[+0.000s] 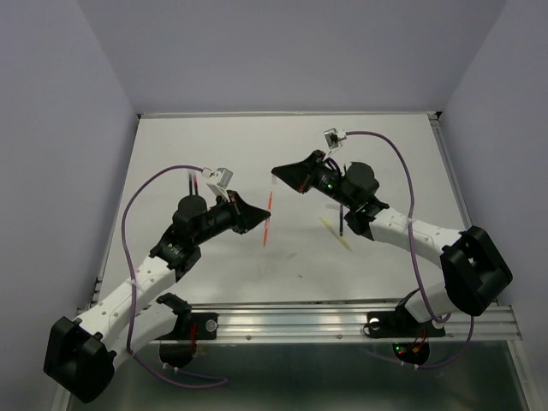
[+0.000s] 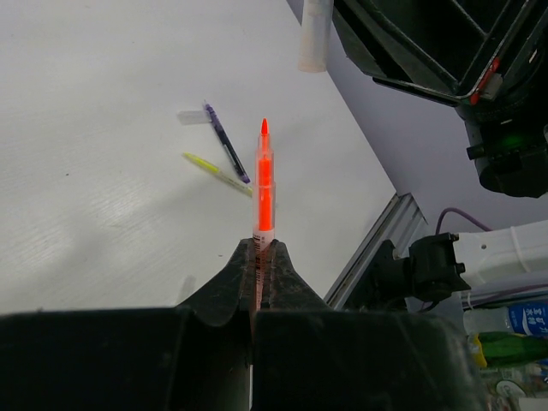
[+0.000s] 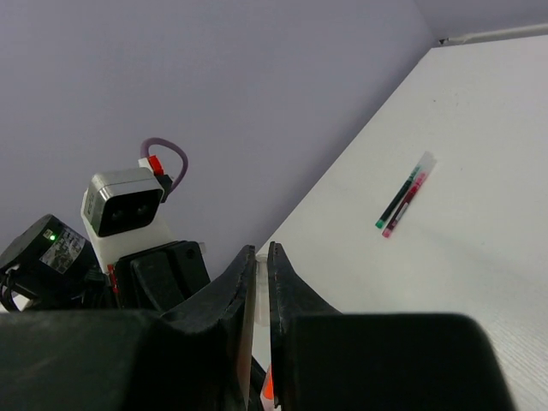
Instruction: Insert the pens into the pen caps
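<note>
**Orange pen in one gripper, cap in the other, not yet joined**

From above, the two arms meet over the middle of the white table (image 1: 171, 145). The left gripper (image 1: 259, 216) is clamped on the orange pen (image 1: 268, 218). The right gripper (image 1: 276, 175) faces it from the far right, with a small pale pen cap (image 1: 274, 179) at its tip. From this height the pen and cap look close together, but the view does not show whether they touch.

The left wrist view shows this better. Its fingers (image 2: 282, 265) are pressed tight on the middle of the orange pen (image 2: 265, 184), and the pointed tip stands free. The pen cap (image 2: 315, 34) hangs up and to the right of that tip, with a clear gap between them. Beyond the pen, a blue pen (image 2: 226, 141) and a yellow pen (image 2: 216, 171) lie on the table just beside each other, the blue one with a pale tube at its far end. From above these two are partly hidden by the right arm.

The right wrist view shows its own fingers (image 3: 244, 274) drawn in to a narrow slit with a pale strip between them. A green-black pen (image 3: 396, 202) and a red pen (image 3: 406, 202) are plainly seen, lying side by side on the table.
</note>
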Controlling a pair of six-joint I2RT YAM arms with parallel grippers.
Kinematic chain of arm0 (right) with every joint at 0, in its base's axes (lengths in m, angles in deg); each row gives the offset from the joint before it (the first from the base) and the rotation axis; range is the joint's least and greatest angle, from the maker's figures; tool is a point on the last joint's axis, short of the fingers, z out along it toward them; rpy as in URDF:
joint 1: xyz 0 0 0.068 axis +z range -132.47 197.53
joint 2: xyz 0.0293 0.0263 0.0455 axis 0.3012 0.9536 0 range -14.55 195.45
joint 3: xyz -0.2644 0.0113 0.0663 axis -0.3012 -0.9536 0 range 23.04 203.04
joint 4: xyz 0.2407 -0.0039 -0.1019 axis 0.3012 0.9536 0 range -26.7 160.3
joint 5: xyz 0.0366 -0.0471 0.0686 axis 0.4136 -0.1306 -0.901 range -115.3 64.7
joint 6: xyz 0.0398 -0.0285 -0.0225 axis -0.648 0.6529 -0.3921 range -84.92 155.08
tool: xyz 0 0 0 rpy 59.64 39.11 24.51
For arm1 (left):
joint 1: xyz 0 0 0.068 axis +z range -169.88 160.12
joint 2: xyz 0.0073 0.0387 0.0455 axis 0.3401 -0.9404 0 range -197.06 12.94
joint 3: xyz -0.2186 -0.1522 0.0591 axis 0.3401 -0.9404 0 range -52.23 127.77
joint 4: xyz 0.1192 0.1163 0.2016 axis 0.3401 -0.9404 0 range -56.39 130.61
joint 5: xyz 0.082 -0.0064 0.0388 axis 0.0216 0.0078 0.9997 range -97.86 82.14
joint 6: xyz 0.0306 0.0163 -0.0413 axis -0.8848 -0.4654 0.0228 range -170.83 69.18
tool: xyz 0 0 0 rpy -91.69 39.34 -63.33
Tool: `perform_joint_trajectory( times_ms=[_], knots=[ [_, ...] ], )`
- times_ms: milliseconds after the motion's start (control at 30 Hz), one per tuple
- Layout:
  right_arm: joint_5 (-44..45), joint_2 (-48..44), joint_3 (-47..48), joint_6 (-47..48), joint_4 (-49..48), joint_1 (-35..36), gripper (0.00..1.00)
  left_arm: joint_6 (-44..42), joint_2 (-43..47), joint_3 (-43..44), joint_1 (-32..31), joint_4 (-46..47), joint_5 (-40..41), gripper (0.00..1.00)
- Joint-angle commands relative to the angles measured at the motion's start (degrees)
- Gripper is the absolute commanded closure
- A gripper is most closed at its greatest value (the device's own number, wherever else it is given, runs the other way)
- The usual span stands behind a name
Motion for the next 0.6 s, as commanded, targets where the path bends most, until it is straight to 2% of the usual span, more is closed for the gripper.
perform_joint_trajectory(
  times_ms=[0,567],
  knots=[
    [-0.2,-1.3,0.1,0.4,-3.9,1.1,0.99,-0.1,0.7,0.7,-0.4,4.1,-0.5,1.0],
    [1.2,1.3,0.8,1.0,-4.0,1.6,0.99,-1.5,1.5,0.8,-0.6,4.9,-1.1,1.0]
  ],
)
